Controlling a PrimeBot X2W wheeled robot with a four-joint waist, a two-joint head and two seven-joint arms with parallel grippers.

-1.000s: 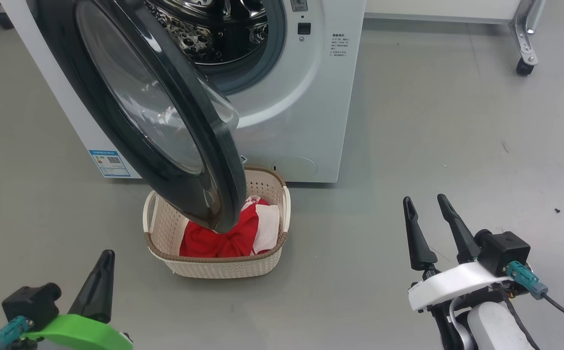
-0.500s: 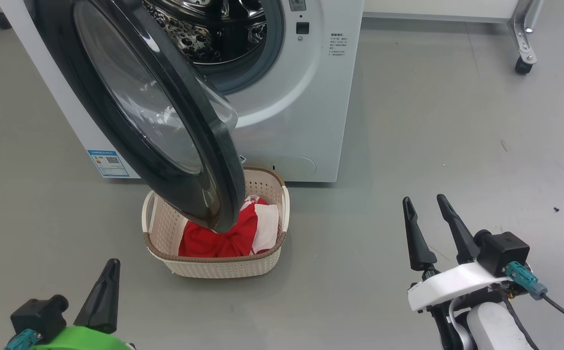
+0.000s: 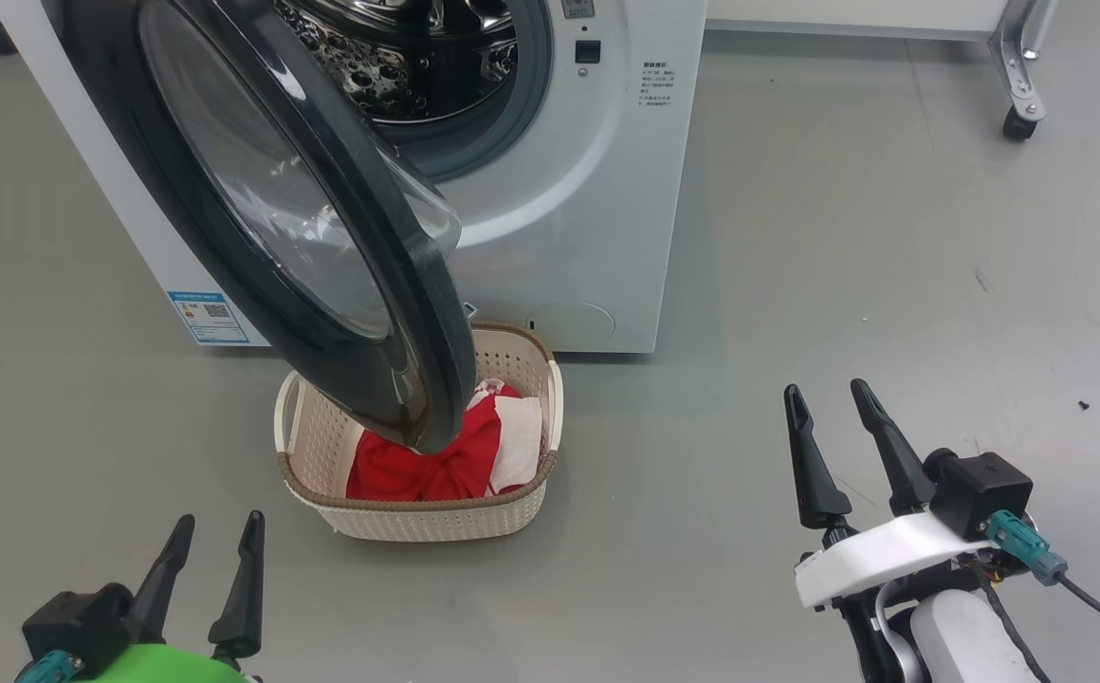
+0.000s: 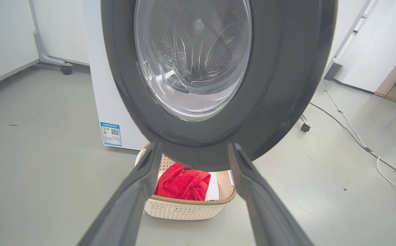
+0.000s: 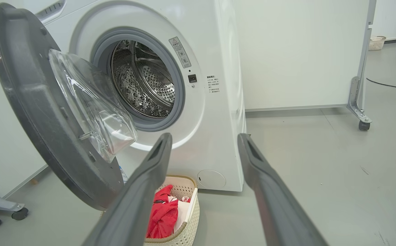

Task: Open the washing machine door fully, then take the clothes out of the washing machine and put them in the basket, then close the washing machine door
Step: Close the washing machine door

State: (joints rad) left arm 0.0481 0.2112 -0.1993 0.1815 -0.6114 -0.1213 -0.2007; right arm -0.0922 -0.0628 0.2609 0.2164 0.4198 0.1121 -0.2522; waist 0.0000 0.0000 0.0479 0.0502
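The basket (image 3: 422,520) stands on the grey floor (image 3: 844,237) just in front of the washing machine (image 3: 588,237), under the lower edge of the washing machine door (image 3: 265,209), which hangs swung out to the robot's left. In the basket lie the clothes (image 3: 436,465): bunched red fabric with a white panel toward the right side. The door's black rim hides part of the heap, so perhaps more than one garment is there. The drum (image 5: 143,82) shows bare perforated steel in the right wrist view. The left gripper (image 3: 218,520) hovers low, near the basket's front left, its jaws released and spread, grasping nothing. The right gripper (image 3: 825,387) stands well to the right, jaws likewise released.
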